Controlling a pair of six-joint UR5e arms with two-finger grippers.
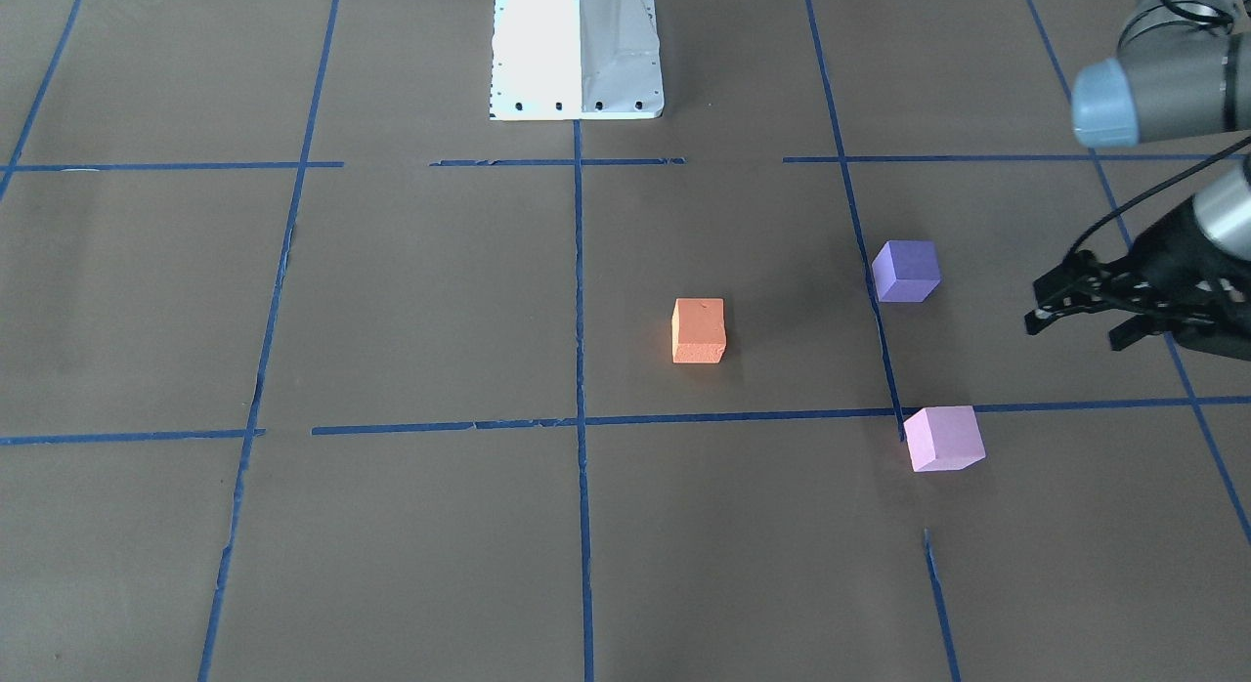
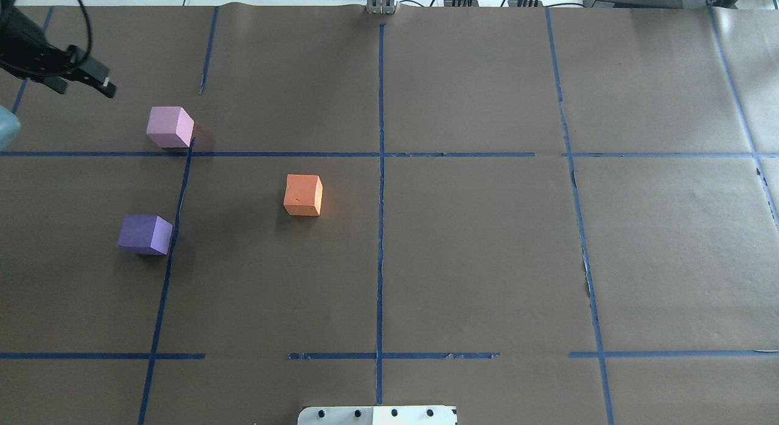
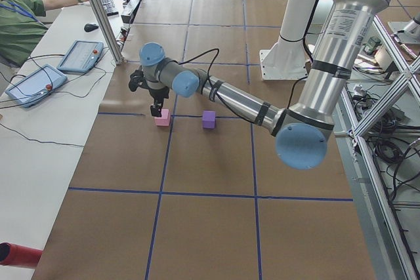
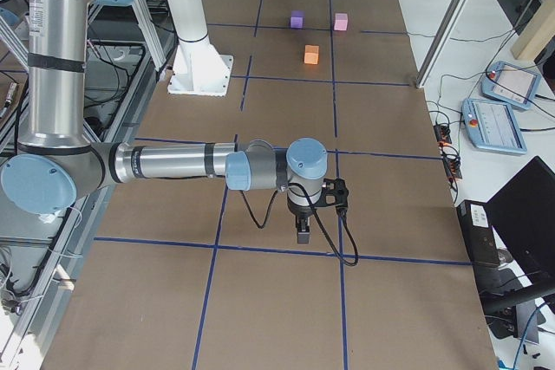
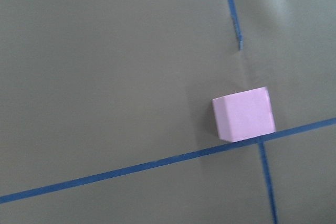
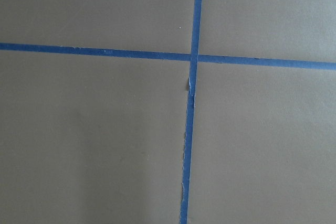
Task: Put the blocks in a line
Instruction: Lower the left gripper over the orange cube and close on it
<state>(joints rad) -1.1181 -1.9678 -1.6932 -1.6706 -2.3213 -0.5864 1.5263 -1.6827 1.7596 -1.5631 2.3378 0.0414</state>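
Three blocks sit apart on the brown paper. The orange block (image 1: 699,330) (image 2: 302,195) is nearest the centre. The violet-purple block (image 1: 906,270) (image 2: 145,234) is on the robot's left, closer to the base. The pale pink block (image 1: 943,438) (image 2: 170,126) sits at a tape crossing and also shows in the left wrist view (image 5: 244,114). My left gripper (image 1: 1075,328) (image 2: 82,87) is open and empty, hovering beyond the pink block near the table's left edge. My right gripper (image 4: 302,231) shows only in the exterior right view, far from the blocks; I cannot tell its state.
The white robot base (image 1: 577,47) (image 2: 377,416) stands at the near middle edge. Blue tape lines (image 6: 191,129) grid the paper. Teach pendants (image 3: 26,86) and an operator's arm lie on the side table beyond the far edge.
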